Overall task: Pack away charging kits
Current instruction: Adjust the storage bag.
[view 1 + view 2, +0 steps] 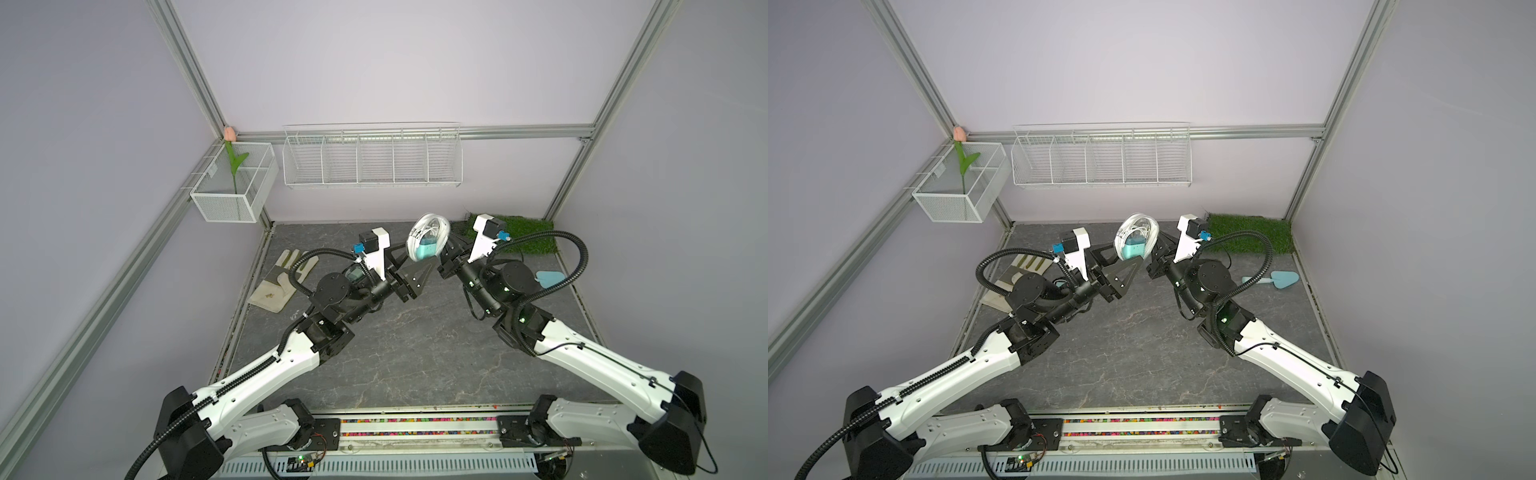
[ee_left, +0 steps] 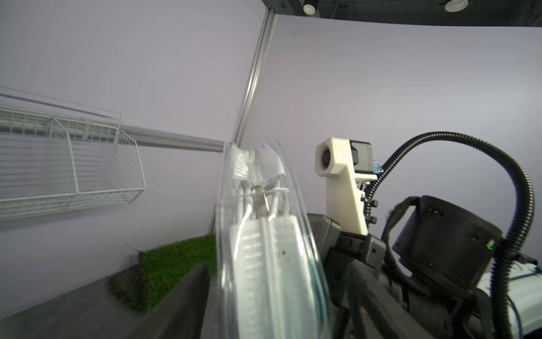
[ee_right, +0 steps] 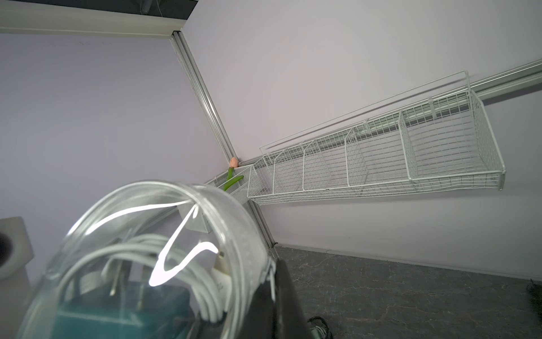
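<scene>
You hold the clear oval plastic case (image 1: 446,230), teal cube adapter (image 1: 428,250) and coiled white cable (image 1: 424,228) inside, aloft between both arms. Your right gripper (image 1: 446,251) clamps its rim. The left gripper (image 1: 419,255) jaws flank it, contact indeterminate. Stowing remains; another kit partly shows behind your left arm.

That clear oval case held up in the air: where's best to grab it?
Probably across its two broad faces, coming from the robot's left: the clear case hangs upright with its thin edge that way, narrow enough to span, and the right pincer pinches the opposite rim.
</scene>
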Robot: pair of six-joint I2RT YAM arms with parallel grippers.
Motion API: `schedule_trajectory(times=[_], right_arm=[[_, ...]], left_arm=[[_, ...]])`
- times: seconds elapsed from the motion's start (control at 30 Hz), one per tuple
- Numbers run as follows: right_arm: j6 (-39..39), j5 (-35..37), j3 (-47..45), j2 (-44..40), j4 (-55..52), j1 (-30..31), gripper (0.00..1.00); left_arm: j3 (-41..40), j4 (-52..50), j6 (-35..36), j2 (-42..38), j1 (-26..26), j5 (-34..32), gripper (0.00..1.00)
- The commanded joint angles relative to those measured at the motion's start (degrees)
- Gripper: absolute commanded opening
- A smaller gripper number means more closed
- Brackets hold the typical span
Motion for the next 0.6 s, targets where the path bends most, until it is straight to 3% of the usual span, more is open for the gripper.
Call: schedule_trajectory(times=[0.0, 0.07, 0.2, 0.57], right_arm=[[0.4, 0.9, -0.4, -0.3, 2.4, 0.5, 0.06], [0.3, 0.9, -0.3, -0.2, 2.4, 0.6, 0.06], [0.6, 0.8, -0.1, 0.1, 2.8, 1.0, 0.06], [0.5, 1.0, 0.5, 1.3, 3.2, 1.8, 0.07]], left_arm=[[1.2, 1.3, -0.6, -0.7, 0.3, -2.7, 0.79], [1.5, 1.2, -0.6, -0.3, 0.3, -2.8, 0.80], [1.4, 2.6, -1.1, 0.5, 0.4, -2.0, 0.64], [3.2, 3.2, -1.6, 2.7, 0.4, -0.9, 0.56]])
